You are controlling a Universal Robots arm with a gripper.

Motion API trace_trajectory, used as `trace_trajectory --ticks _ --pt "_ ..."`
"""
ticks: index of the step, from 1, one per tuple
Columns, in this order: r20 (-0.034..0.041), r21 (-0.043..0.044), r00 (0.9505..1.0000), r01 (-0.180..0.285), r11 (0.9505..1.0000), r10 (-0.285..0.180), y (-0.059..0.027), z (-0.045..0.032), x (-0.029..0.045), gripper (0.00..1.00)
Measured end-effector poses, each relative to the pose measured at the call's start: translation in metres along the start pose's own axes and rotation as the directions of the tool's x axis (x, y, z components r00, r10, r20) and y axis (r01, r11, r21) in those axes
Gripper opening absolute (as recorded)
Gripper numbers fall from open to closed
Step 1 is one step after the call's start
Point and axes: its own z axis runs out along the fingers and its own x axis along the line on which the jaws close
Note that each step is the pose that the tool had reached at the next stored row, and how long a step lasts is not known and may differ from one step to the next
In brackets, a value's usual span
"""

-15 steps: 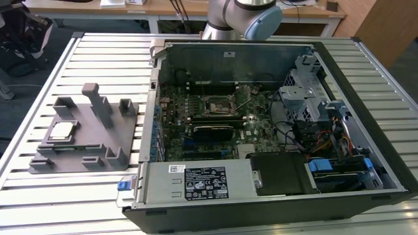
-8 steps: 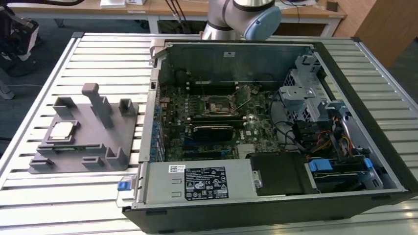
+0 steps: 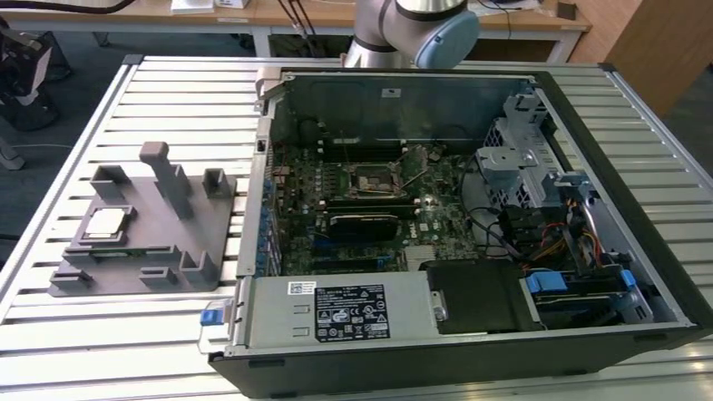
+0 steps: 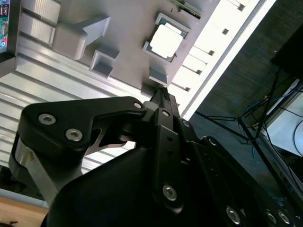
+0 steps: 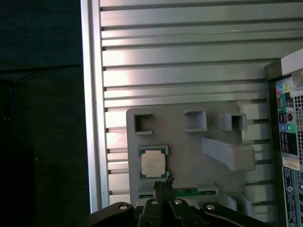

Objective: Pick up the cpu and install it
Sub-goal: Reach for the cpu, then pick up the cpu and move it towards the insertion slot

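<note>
Closest to your lens is the black gripper (image 4: 162, 91), its two fingers pressed together with nothing between them. The cpu (image 4: 165, 40) lies flat in a square pocket of the grey holder (image 4: 128, 28), on the side of the holder away from the open computer case (image 3: 446, 368). The gripper tips hang over the holder, close to that pocket. Treat the chip as light, rigid and fragile. Its metal lid looks slick, so I'd judge two opposite rims your best hold, never the underside.
</note>
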Motion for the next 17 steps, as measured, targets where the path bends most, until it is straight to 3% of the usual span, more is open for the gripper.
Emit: trace_trajectory --ticks 6,11,17 --pt "-0.0071 0.0006 1.0000 0.000 1.0000 0.000 -0.0008 0.0028 0.0094 0.11" --pt "-0.0165 0.0013 0.9999 -0.001 1.0000 0.001 -0.0012 0.0076 0.0114 0.11" --pt "-0.0196 0.0029 0.9998 -0.001 1.0000 0.001 -0.0017 0.0134 0.0120 0.11"
